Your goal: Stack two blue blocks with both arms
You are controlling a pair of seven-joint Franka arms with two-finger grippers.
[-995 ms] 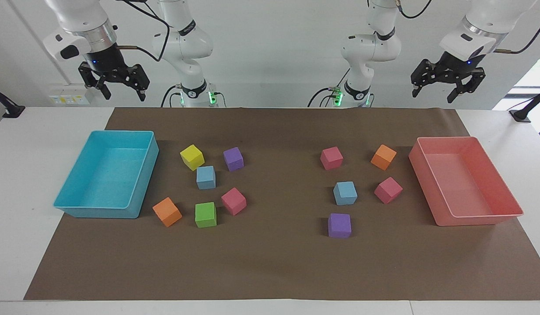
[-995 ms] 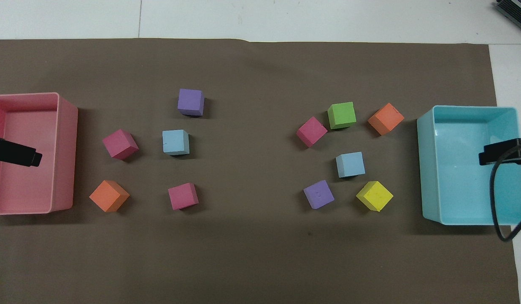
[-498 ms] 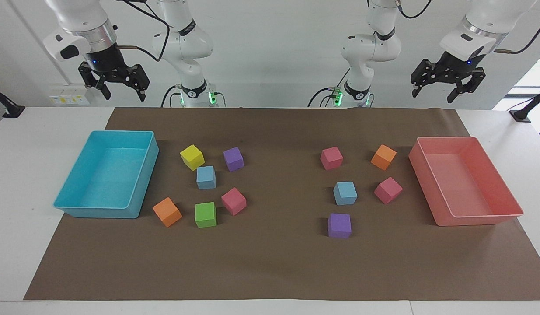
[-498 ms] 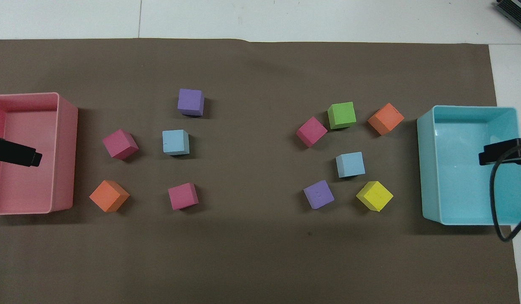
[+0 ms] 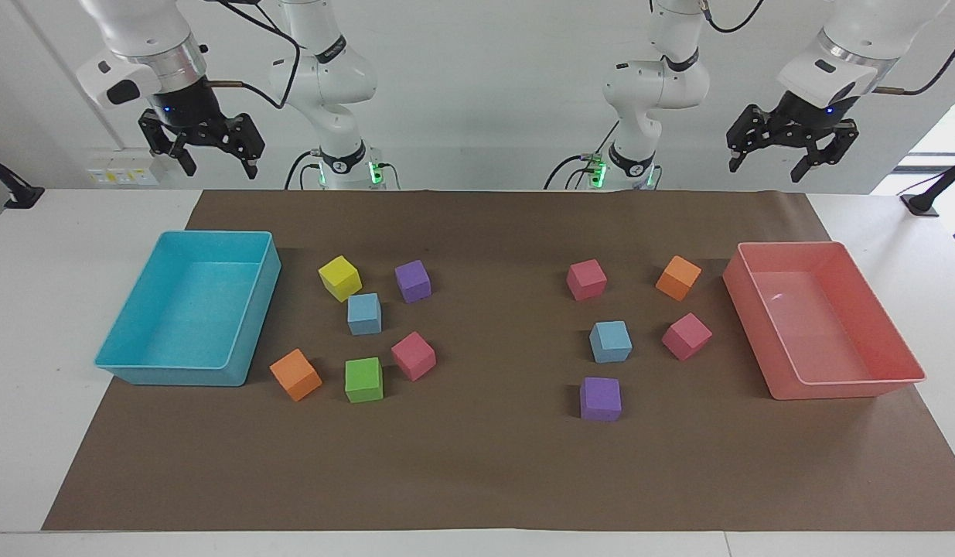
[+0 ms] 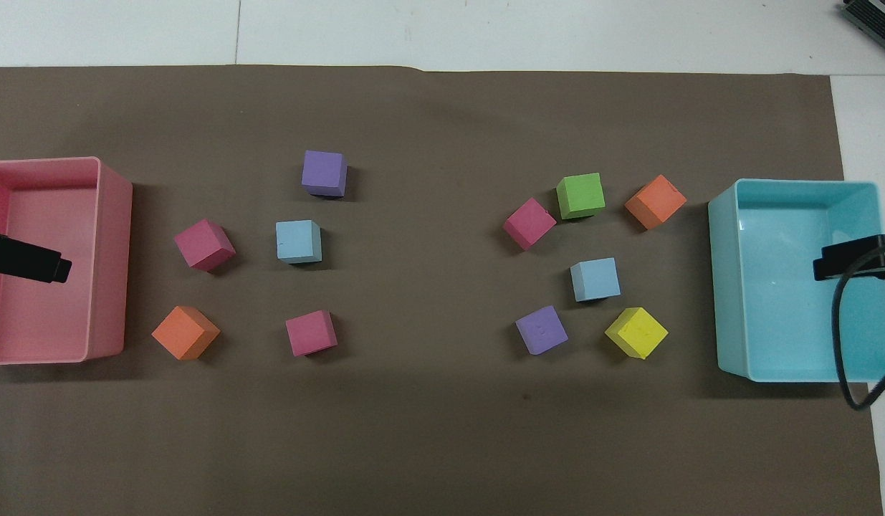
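Two light blue blocks lie apart on the brown mat. One blue block (image 5: 364, 313) (image 6: 595, 279) sits among the cubes toward the right arm's end, between a yellow and a green cube. The other blue block (image 5: 610, 341) (image 6: 298, 241) sits toward the left arm's end, with a purple cube farther from the robots. My right gripper (image 5: 220, 165) is open and empty, held high; its fingers (image 6: 852, 259) show over the teal tray. My left gripper (image 5: 765, 169) is open and empty, held high; its fingers (image 6: 34, 263) show over the pink tray. Both arms wait.
A teal tray (image 5: 249, 325) stands at the right arm's end, a pink tray (image 5: 763, 325) at the left arm's end. Yellow (image 5: 339, 278), purple (image 5: 413, 281), pink (image 5: 413, 355), green (image 5: 363, 379) and orange (image 5: 295, 374) cubes surround one blue block; pink, orange and purple (image 5: 600, 398) cubes surround the other.
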